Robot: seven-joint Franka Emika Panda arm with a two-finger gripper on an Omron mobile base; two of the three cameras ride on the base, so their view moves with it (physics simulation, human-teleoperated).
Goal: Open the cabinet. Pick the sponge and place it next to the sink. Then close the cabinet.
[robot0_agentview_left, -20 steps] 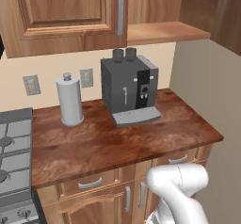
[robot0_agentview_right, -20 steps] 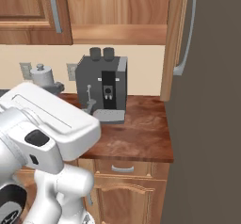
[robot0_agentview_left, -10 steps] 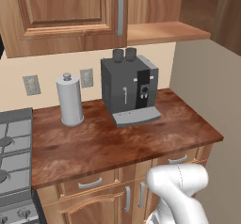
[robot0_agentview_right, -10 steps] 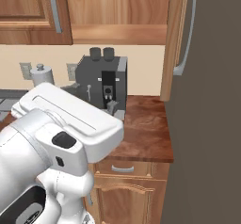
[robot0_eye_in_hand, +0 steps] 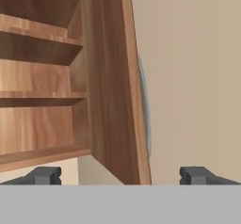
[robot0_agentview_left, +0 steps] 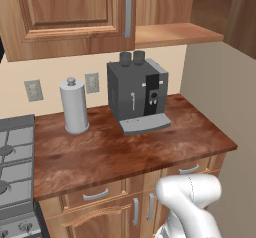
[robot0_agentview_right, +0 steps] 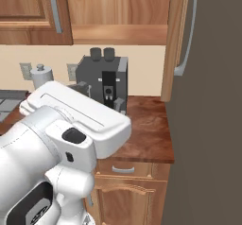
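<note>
Gleaming reddish-brown wooden surface (robot0_agentview_left: 125,152) carries a dark grey coffee machine (robot0_agentview_left: 137,96) and white paper towel roll (robot0_agentview_left: 74,106); the hand view's wide-open tool (robot0_eye_in_hand: 120,176) faces the brown wall cabinet's swung-out door (robot0_eye_in_hand: 115,86).

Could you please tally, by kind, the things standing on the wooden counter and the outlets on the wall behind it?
Coffee machine: 1
Paper towel roll on its holder: 1
Wall outlets: 2
Total: 4
</note>
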